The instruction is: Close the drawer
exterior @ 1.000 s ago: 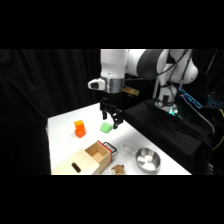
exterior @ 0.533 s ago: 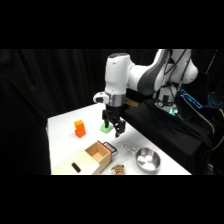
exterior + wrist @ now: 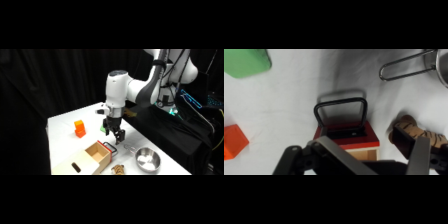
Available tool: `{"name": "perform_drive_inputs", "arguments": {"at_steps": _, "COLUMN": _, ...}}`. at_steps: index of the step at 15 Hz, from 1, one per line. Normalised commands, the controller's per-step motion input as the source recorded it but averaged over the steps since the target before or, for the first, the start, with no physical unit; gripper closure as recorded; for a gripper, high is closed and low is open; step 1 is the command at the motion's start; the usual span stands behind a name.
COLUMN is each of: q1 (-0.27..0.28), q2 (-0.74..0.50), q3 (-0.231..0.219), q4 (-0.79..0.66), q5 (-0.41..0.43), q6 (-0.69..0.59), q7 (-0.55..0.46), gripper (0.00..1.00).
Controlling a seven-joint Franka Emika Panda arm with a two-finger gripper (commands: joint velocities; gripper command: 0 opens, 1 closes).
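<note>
White arm bent down, gripper [image 3: 115, 138] poised above pulled-out drawer [image 3: 99, 154], fingers apart

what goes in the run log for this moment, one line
task: close drawer | drawer: open, handle out | tool: open, above red front | contact: none seen | nearby: orange block, steel bowl

Drawer [image 3: 99, 154] pale matt wood, handle [image 3: 341, 112] dark wire; bowl [image 3: 147, 159] shiny steel.

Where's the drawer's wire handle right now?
In the wrist view the handle sticks out just beyond the gripper, fixed to the drawer's red front, with the green block off toward the upper left.
</note>
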Motion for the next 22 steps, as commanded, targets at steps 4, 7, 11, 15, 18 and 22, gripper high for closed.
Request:
{"name": "perform_drive_inputs", "arguments": {"at_steps": 4, "q1": -0.002, "q2": 0.20, "q3": -0.024, "q4": 0.11, "q5": -0.046, "q6": 0.26, "q7": -0.13, "gripper": 0.00}}
{"name": "perform_drive_inputs", "arguments": {"at_steps": 7, "q1": -0.030, "q2": 0.22, "q3": 0.010, "q4": 0.16, "q5": -0.011, "q6": 0.23, "q7": -0.16, "gripper": 0.00}}
{"name": "perform_drive_inputs", "arguments": {"at_steps": 11, "q1": -0.093, "q2": 0.22, "q3": 0.087, "q4": 0.17, "q5": 0.049, "q6": 0.21, "q7": -0.20, "gripper": 0.00}}
{"name": "perform_drive_inputs", "arguments": {"at_steps": 15, "q1": -0.144, "q2": 0.22, "q3": 0.139, "q4": 0.14, "q5": 0.086, "q6": 0.22, "q7": -0.22, "gripper": 0.00}}
{"name": "perform_drive_inputs", "arguments": {"at_steps": 18, "q1": -0.167, "q2": 0.22, "q3": 0.136, "q4": 0.14, "q5": 0.085, "q6": 0.19, "q7": -0.22, "gripper": 0.00}}
{"name": "perform_drive_inputs", "arguments": {"at_steps": 22, "q1": -0.136, "q2": 0.16, "q3": 0.111, "q4": 0.11, "q5": 0.058, "q6": 0.16, "q7": -0.20, "gripper": 0.00}}
